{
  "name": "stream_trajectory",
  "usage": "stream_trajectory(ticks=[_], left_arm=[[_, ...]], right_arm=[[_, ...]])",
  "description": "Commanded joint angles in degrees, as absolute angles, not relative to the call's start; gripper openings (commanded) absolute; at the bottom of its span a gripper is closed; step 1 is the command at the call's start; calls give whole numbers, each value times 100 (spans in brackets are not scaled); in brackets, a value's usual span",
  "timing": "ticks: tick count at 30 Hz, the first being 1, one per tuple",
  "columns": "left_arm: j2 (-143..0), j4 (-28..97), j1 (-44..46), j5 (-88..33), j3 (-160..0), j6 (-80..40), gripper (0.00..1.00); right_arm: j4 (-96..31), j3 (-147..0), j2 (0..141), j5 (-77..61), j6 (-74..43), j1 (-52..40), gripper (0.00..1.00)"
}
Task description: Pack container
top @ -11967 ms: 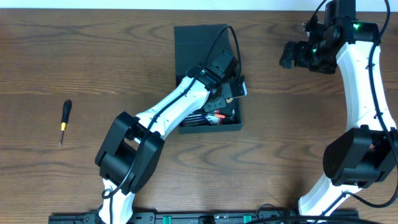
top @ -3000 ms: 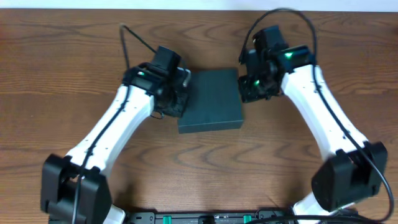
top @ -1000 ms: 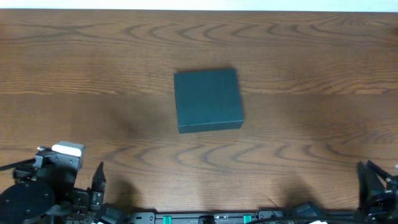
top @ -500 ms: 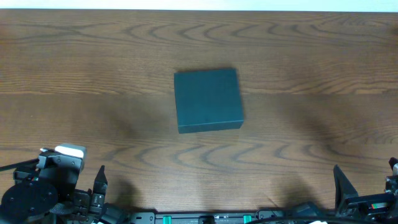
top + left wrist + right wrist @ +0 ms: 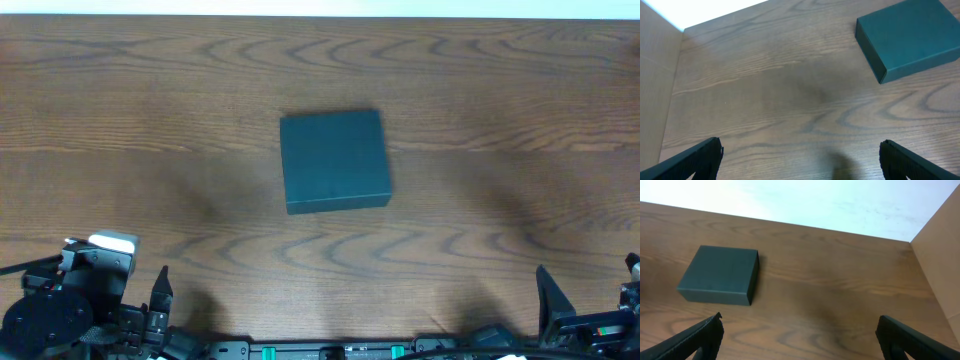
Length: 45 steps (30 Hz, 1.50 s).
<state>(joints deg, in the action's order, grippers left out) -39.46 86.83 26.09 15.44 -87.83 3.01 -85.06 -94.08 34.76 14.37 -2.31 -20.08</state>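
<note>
The dark teal container (image 5: pixel 333 160) lies in the middle of the wooden table with its lid shut. It shows at the top right of the left wrist view (image 5: pixel 912 37) and at the left of the right wrist view (image 5: pixel 720 275). My left gripper (image 5: pixel 800 152) is open over bare wood, far from the container, near the table's front left. My right gripper (image 5: pixel 799 327) is open too, over bare wood at the front right. In the overhead view one dark finger (image 5: pixel 160 288) of the left gripper and one finger (image 5: pixel 548 292) of the right gripper poke in at the bottom edge.
A light wooden side wall (image 5: pixel 655 90) rises at the table's left end and another side wall (image 5: pixel 940 265) at its right end. Beyond the table's far edge is a white surface (image 5: pixel 830 200).
The right gripper is still open, and its finger is still in the overhead view at the bottom right. The left arm has barely shifted. The container has not moved.
</note>
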Motion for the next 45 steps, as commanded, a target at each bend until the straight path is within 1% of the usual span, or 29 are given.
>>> stream_trajectory(ticks=[1,4,8,13,17,24,31,37,45], left_arm=[[-3959,8698,2602,1616,-8759,296,98],[-3959,8696,2602,1616,-8759,296,99],[-3959,8696,2602,1616,-8759,296,98],[-3959,8696,2602,1616,-8759,296,98],[-3959,8696,2602,1616,-8759,296,98],[-3959,8696,2602,1616,-8759,298,98],[-3959,8696,2602,1616,-8759,296,98],[-3959,8696,2602,1616,-8759,296,99],[-3959,8696,2602,1616,-8759,296,98]], right_arm=[[-8527,-9400,3487,1472,-204,-2025,99],[-8501,-9367,3485,1610,-163,-1837,99],[-8184,-8864,3354,1511,-574,-1243,99],[-6895,-7220,2709,414,-681,-283,99],[-6051,-5771,2086,-220,-683,58,99],[-5500,-3745,1155,-314,-683,89,99],[-4547,-2488,436,-311,-683,89,99],[-4351,-1931,89,-311,-681,89,99],[-4130,-1507,64,-307,-681,89,99]])
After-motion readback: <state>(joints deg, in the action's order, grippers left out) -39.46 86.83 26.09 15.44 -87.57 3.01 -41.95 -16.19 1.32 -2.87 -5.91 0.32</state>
